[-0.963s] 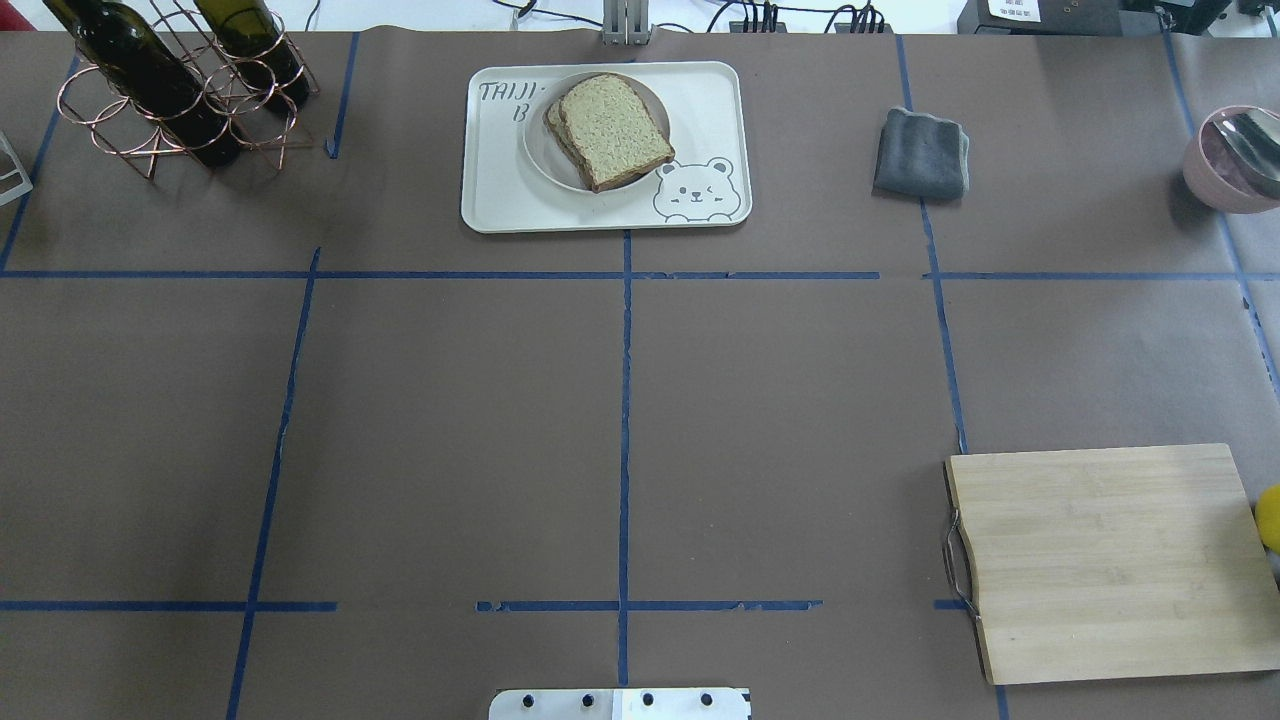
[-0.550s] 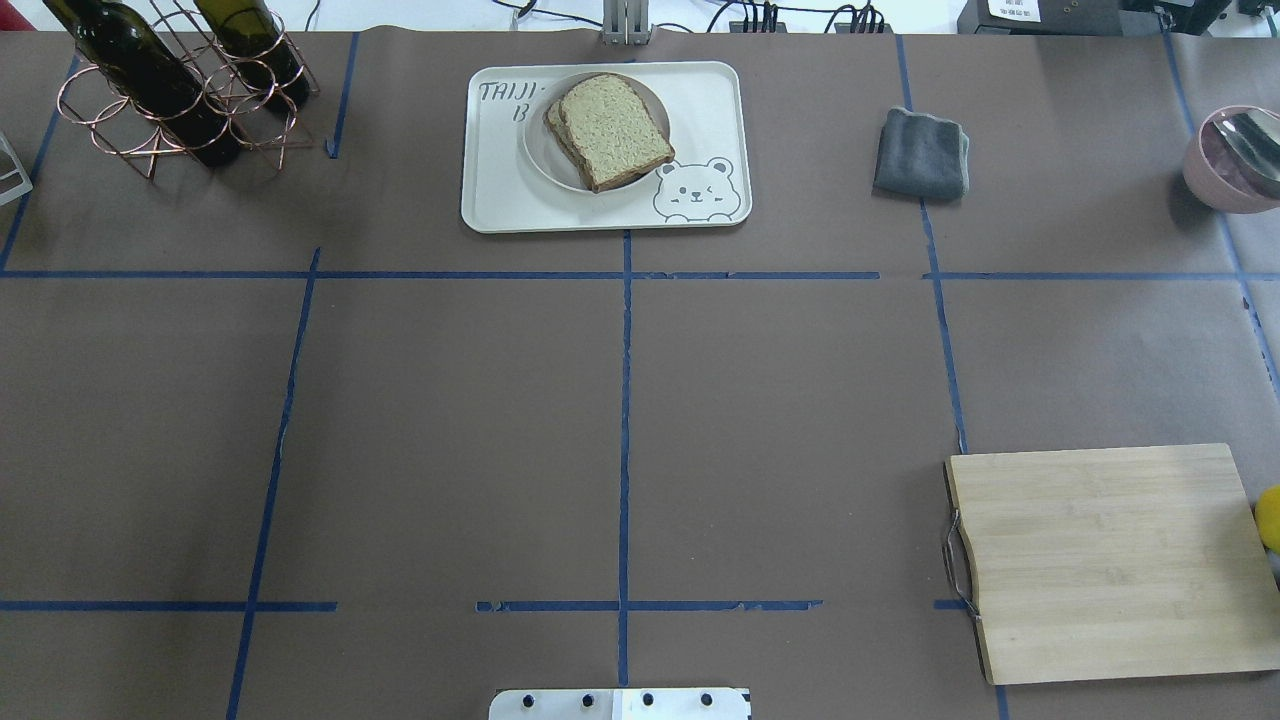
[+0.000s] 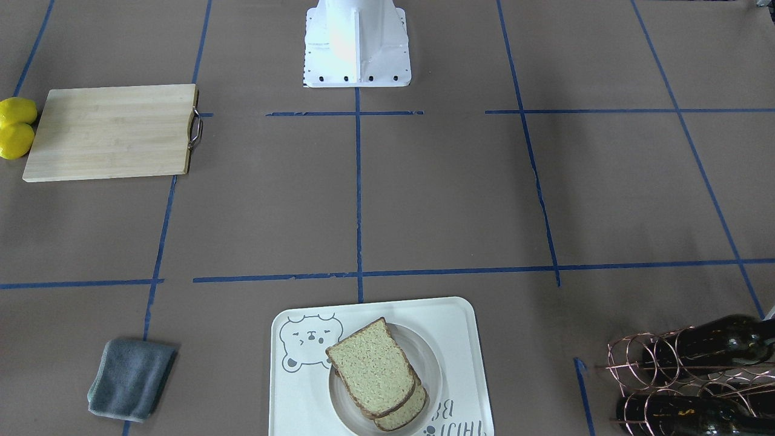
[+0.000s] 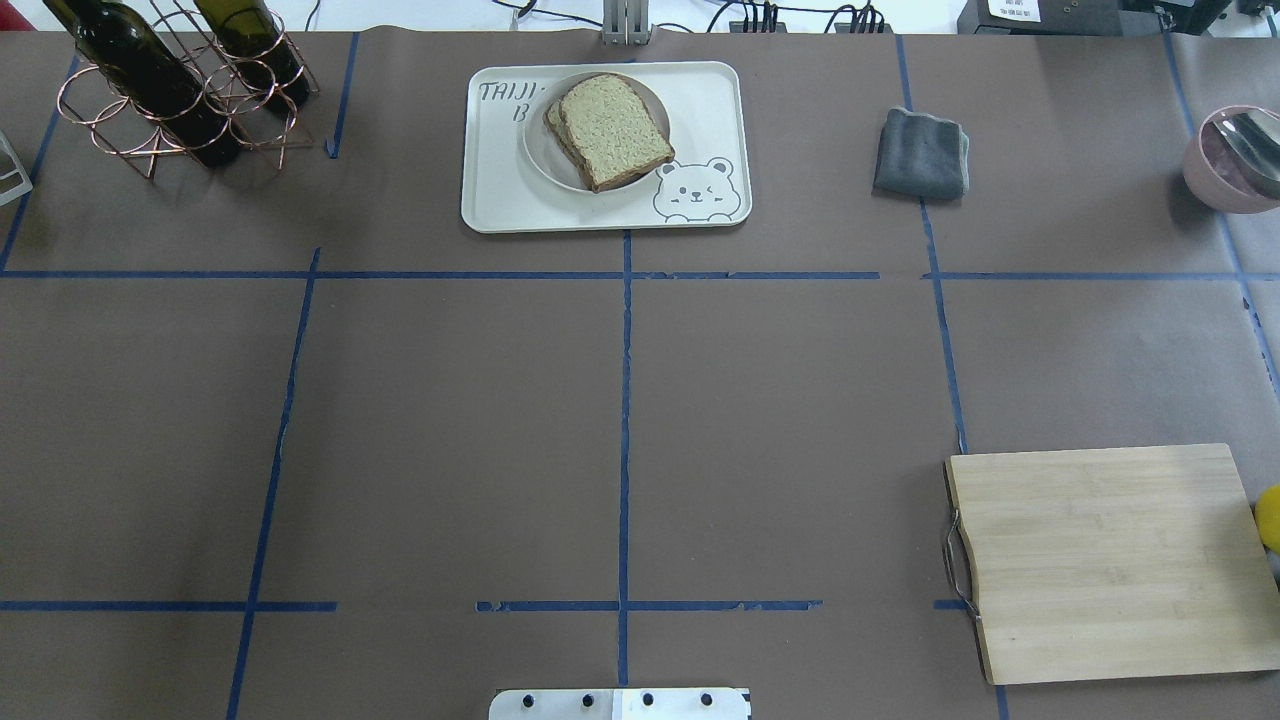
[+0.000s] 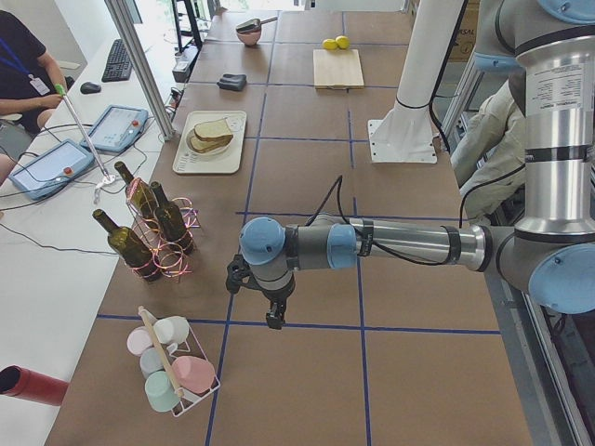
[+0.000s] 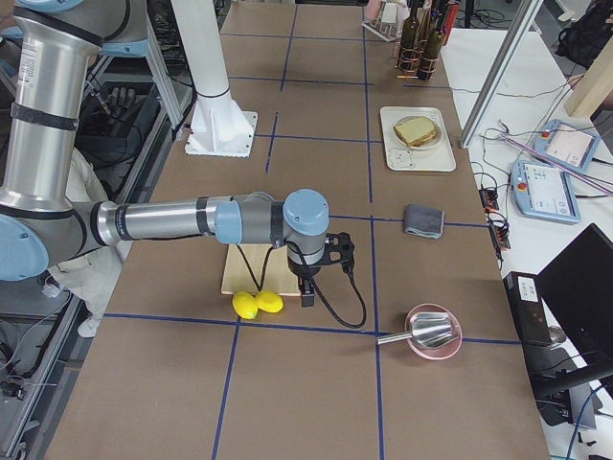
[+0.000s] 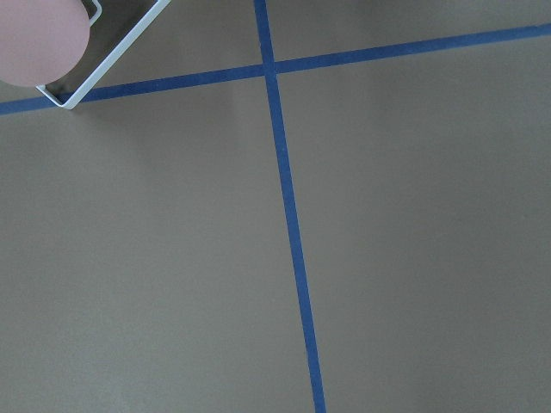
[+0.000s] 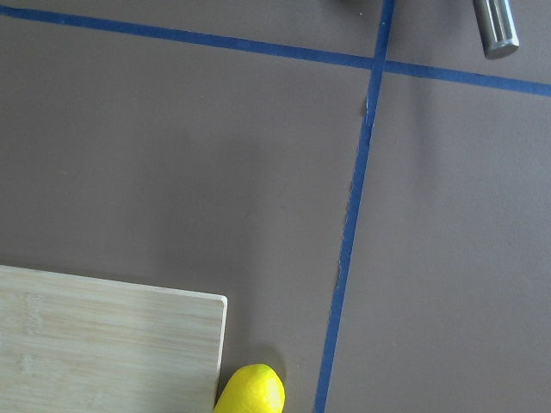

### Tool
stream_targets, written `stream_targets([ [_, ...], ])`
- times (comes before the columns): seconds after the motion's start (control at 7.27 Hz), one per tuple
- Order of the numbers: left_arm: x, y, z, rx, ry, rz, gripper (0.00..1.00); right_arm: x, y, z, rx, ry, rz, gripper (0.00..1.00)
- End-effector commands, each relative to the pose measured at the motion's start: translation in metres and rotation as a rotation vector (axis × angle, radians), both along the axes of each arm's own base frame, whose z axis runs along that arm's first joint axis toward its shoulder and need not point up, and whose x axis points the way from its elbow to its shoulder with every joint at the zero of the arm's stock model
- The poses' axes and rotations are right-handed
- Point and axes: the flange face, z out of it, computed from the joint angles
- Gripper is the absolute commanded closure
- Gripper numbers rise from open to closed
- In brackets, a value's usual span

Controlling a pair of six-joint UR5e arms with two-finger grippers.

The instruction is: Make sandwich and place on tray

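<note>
1. Matt brown paper across the table (image 4: 450,420), lined with blue tape (image 4: 625,420).
2. Smooth cream plastic look to the tray (image 4: 490,195), faint sheen; glossy white on the plate (image 4: 538,160).
3. Rough, porous tan crumb on the sandwich (image 4: 612,128), darker crust at the edges.
4. Soft matt grey fabric in the cloth (image 4: 921,152), far right.
5. Pale, matt, straight-grained wood in the cutting board (image 4: 1110,560); bright metal for its handle (image 4: 947,560).
6. Shiny copper-toned metal wire in the rack (image 4: 95,120), far left, around dark glossy glass bottles (image 4: 140,70).
7. Waxy yellow skin on the lemons (image 3: 15,127).
8. Mirror-bright metal scoop (image 4: 1245,140) in the matt pink bowl (image 4: 1205,180).
</note>
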Motion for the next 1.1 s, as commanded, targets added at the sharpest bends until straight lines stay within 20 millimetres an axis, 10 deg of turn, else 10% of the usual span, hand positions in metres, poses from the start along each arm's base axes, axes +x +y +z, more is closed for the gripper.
stream_targets([
  [0.0, 0.0000, 0.0006, 0.0008, -0.003, 0.000, -0.001, 0.00, 0.0001, 0.0001, 0.0001, -0.001, 0.000, 0.000, 0.00],
  [0.96, 0.0000, 0.0001, 0.0016, -0.006, 0.000, -0.002, 0.00, -0.0006, 0.0008, 0.0015, -0.006, -0.011, 0.000, 0.00],
])
